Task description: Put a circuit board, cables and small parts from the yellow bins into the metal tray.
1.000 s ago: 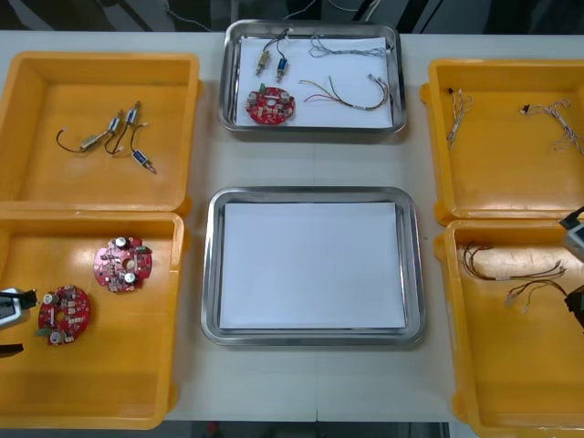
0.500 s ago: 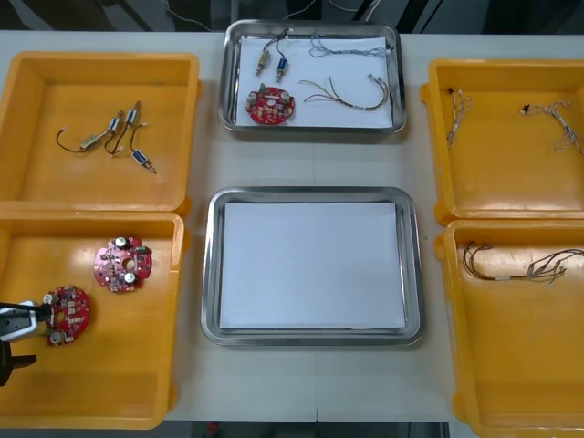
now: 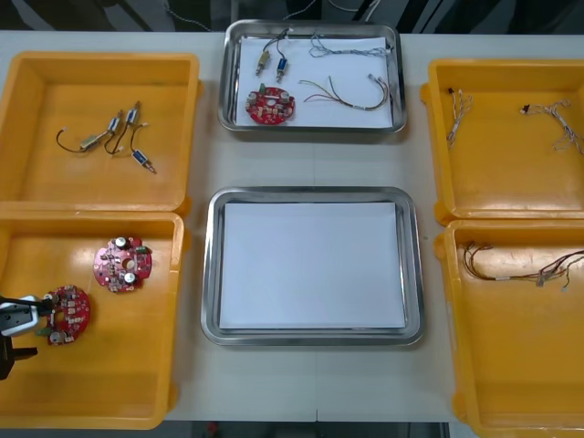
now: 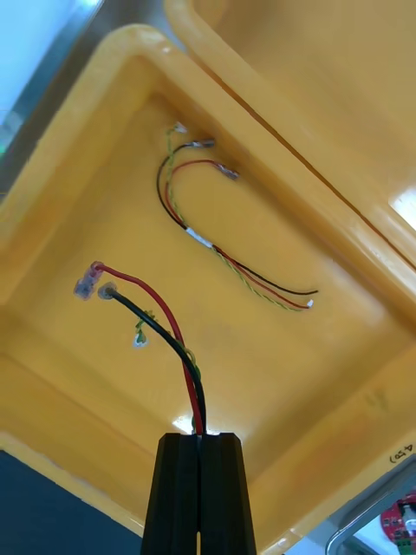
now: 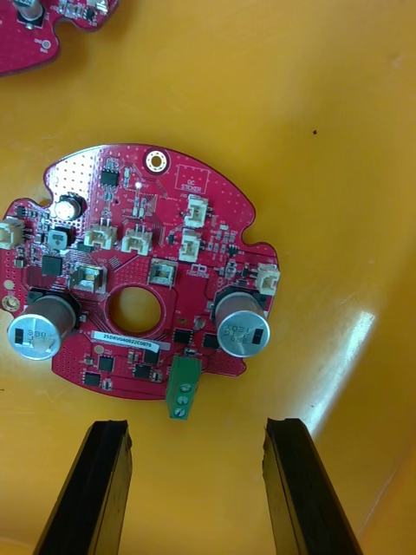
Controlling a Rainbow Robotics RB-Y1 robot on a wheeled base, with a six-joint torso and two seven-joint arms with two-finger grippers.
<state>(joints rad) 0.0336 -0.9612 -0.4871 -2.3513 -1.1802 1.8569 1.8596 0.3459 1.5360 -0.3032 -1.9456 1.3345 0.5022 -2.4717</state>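
In the near left yellow bin (image 3: 91, 401) my left gripper (image 3: 32, 330) stands open just beside a round red circuit board (image 3: 66, 310). The left wrist view has the board (image 5: 139, 277) lying flat just beyond the two spread fingers (image 5: 100, 486), with its green connector pointing into the gap. My right gripper (image 4: 199, 494) is shut on a red and black cable (image 4: 160, 325) that rises from between its fingers above the near right bin (image 4: 78, 173). That cable's free end (image 3: 561, 266) hangs at the right edge of the front view. The centre metal tray (image 3: 310, 193) is white inside.
A second board (image 3: 121, 265) lies further back in the near left bin. Another cable (image 3: 488, 266) rests in the near right bin (image 3: 511, 401). The back tray (image 3: 310, 130) holds a board, cables and small parts. Small metal parts (image 3: 119, 132) and twisted cables (image 3: 557, 123) fill the far bins.
The right gripper has gone out past the front view's right edge, drawing one cable up and to the right. The left gripper has edged closer to the board.
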